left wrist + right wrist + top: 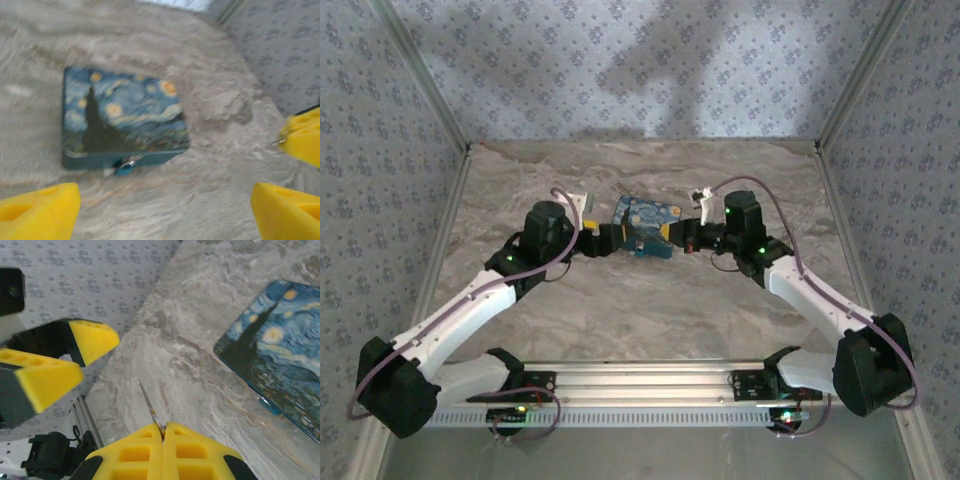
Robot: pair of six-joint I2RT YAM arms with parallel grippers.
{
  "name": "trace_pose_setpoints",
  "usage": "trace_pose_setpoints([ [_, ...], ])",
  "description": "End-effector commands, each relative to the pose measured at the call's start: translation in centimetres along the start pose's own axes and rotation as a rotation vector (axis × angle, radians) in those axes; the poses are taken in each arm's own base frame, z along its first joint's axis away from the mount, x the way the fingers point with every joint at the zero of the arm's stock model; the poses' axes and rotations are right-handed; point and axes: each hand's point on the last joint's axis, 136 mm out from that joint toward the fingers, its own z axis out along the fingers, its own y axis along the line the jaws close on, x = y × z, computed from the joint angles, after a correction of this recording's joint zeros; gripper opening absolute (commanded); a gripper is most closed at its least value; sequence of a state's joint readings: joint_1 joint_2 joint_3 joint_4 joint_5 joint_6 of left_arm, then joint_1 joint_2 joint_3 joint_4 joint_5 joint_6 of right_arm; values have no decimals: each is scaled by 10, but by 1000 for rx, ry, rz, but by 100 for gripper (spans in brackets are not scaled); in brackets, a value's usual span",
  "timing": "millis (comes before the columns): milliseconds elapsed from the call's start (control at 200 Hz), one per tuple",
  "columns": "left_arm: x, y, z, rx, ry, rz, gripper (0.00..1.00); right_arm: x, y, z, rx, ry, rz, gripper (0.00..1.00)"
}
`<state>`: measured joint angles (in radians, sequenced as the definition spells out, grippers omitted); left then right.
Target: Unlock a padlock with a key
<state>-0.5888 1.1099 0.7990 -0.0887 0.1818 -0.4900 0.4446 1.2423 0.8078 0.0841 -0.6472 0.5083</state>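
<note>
The padlock [127, 165], a tiny bluish-silver blur, sits at the middle of the box's [125, 115] front side, too blurred to read its shackle. The key [149, 406], a thin metal sliver, juts from between the pressed-together pads of the right gripper [163, 429].

One desk [650, 310], its top grey and marbled. On it, one flat rectangular box [645, 222] painted with blue and yellow swirls, lying ahead of both sets of fingers. One tiny bluish-silver metal padlock [126, 166], at the box edge that faces the left fingers [40, 210]. One thin dark metal key [149, 405], its near end pinched between the right fingers [135, 452], its tip sticking out beyond them. Two black-and-white robot arms, the left arm [470, 300] and the right arm [810, 290]. Each ends in two yellow foam wedge-shaped fingers, so four fingers in all, in two pairs.
</note>
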Motion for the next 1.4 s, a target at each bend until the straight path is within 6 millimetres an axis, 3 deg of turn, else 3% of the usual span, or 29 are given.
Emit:
trace_pose_setpoints([
  [0,7,13,14,-4,-12,-88,87,-12,-17,6,64,-16,36,0],
  [270,41,17,58,81,107,-136,83,-16,-70,35,139,16,146,0],
  [620,67,28,98,113,175,-159,83,-15,-113,76,182,109,183,0],
  [884,78,32,118,119,211,-164,83,-1,-132,88,212,153,209,0],
  [1394,68,45,145,98,202,-148,80,36,-146,81,255,211,281,0],
])
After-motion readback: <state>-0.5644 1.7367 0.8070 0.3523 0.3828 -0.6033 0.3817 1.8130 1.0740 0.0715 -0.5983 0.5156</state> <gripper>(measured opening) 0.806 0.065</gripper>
